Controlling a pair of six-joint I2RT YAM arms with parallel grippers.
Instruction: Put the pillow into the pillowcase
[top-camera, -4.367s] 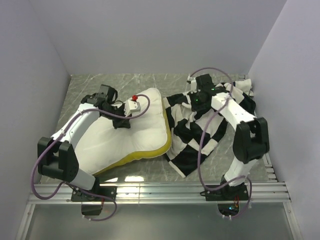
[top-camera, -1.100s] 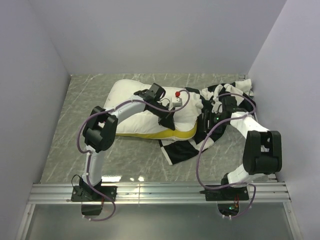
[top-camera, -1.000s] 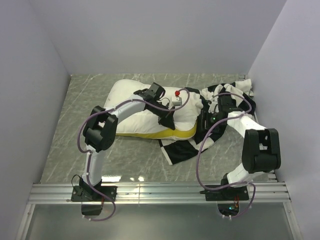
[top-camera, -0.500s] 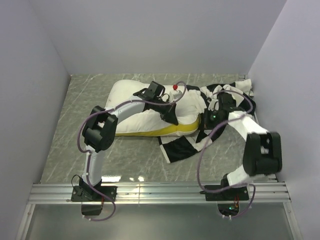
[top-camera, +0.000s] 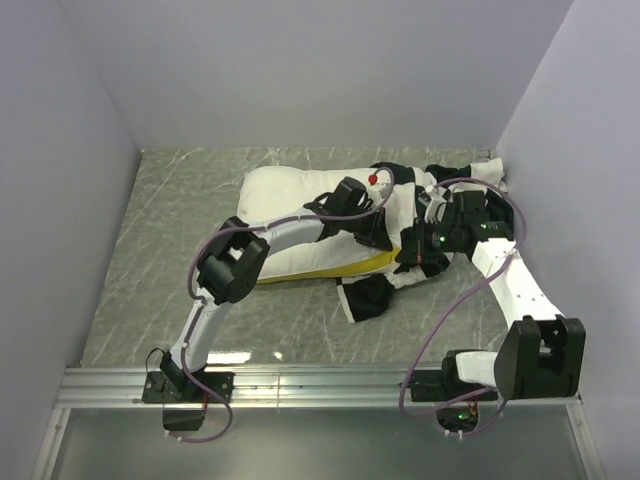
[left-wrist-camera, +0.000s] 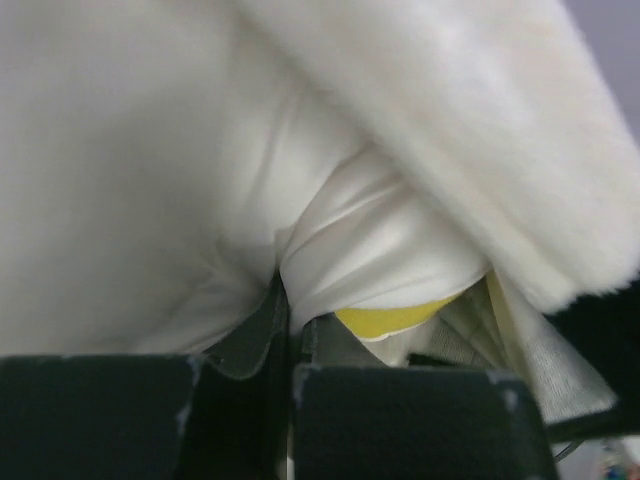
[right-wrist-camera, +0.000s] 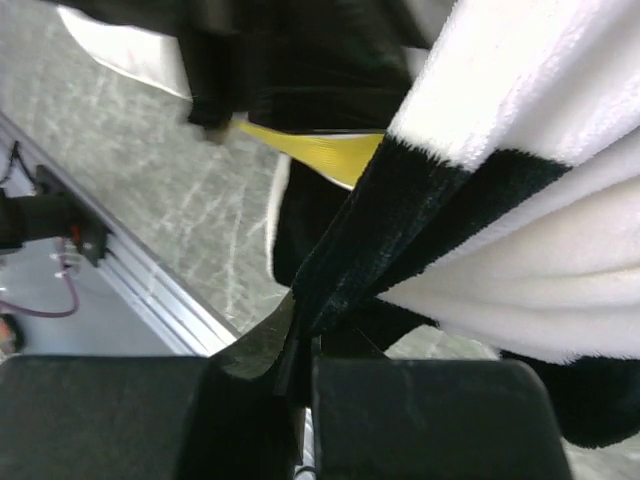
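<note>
The cream-white pillow (top-camera: 290, 205) lies across the middle of the table, its yellow band (top-camera: 350, 268) along the near edge. Its right end is inside the black-and-white checkered pillowcase (top-camera: 440, 200), which is bunched at the right. My left gripper (top-camera: 375, 232) is shut on a fold of the pillow's fabric (left-wrist-camera: 360, 250) at the case's mouth; the yellow band (left-wrist-camera: 395, 318) shows in the left wrist view. My right gripper (top-camera: 415, 255) is shut on the pillowcase's black hem (right-wrist-camera: 400, 230) and holds it off the table.
A loose flap of the pillowcase (top-camera: 368, 298) lies on the marble table (top-camera: 180, 210) in front of the pillow. Grey walls close in the left, back and right. The metal rail (top-camera: 320, 385) runs along the near edge and shows in the right wrist view (right-wrist-camera: 150, 280).
The pillow and my left gripper have moved right, deeper into the pillowcase. My right arm has swung out and pulled the case's mouth over the pillow's end.
</note>
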